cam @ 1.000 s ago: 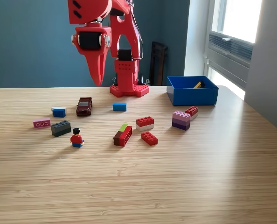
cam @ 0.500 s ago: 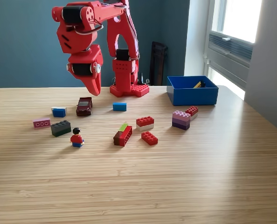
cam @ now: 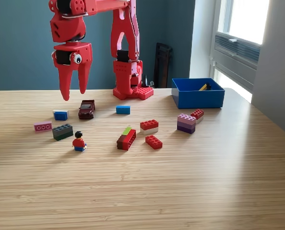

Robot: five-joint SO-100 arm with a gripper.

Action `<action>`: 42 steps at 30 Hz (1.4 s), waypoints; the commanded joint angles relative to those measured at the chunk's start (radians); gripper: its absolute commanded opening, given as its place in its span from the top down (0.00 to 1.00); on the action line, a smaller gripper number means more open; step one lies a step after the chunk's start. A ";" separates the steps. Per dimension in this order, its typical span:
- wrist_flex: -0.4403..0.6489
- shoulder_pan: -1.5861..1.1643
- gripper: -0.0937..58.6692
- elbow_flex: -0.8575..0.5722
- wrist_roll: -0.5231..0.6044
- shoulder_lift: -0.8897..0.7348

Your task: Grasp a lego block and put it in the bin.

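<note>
My red gripper (cam: 73, 94) hangs open above the table at the exterior view's left, its two fingers pointing down with nothing between them. Below it lie a blue and white block (cam: 60, 115) and a dark red toy car (cam: 86, 109). More lego lies scattered: a pink block (cam: 42, 126), a dark grey block (cam: 62, 132), a blue block (cam: 123, 109), red blocks (cam: 149, 126) and a purple stack (cam: 186, 123). The blue bin (cam: 197, 93) stands at the back right with a small yellow piece inside.
A small lego figure (cam: 79, 142) in red stands near the grey block. The arm's red base (cam: 132, 91) sits at the table's back middle. A window wall runs along the right side. Bare wood fills the table's front half.
The gripper swung further to the exterior view's left and turned, so both fingers now show spread apart. No block has moved.
</note>
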 commanded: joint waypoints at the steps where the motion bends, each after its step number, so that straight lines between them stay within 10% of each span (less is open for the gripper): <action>1: -0.009 0.049 0.60 0.094 -0.008 0.210; 11: -0.008 0.074 0.50 0.356 -0.262 0.391; 17: -0.008 0.037 0.27 0.423 -0.683 0.414; 32: -0.009 0.112 0.43 0.457 -1.853 0.411; 42: -0.241 0.146 0.35 0.413 -2.014 0.396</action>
